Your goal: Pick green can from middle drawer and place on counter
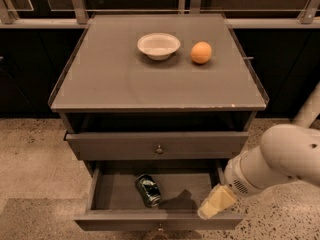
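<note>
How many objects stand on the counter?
2. A white bowl sits near the back of the counter, and an orange fruit is beside it on the right. The green can lies in the open middle drawer; the gripper is at that drawer's right side.

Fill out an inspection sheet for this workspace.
Surface: counter, flat, grey-brown.
Job's things: can lies in the open drawer, near its middle; not yet picked.
Clutter: bowl and orange, side by side at the counter's rear.
Grippers: hand over the drawer's right front corner, apart from the can.
Cables: nothing seen.
Surroundings: speckled floor; dark cabinets behind.
</note>
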Available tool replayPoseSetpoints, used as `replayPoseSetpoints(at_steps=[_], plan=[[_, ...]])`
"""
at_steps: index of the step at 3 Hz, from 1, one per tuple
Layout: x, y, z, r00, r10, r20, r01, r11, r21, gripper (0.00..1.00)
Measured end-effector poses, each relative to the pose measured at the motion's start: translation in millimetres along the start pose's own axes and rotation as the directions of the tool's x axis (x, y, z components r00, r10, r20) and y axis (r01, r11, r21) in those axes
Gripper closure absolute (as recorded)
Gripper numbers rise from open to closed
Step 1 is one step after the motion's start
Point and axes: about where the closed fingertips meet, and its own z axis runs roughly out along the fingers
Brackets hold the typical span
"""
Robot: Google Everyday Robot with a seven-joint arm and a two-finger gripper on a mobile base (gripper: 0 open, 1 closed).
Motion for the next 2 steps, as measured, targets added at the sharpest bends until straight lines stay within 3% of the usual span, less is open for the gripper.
replayPoseSetpoints(at_steps=[2], plan=[[7.1,-2.5,20.5,0.998,0.058,0.038,-0.057,0.9982,-0.016,0.0]])
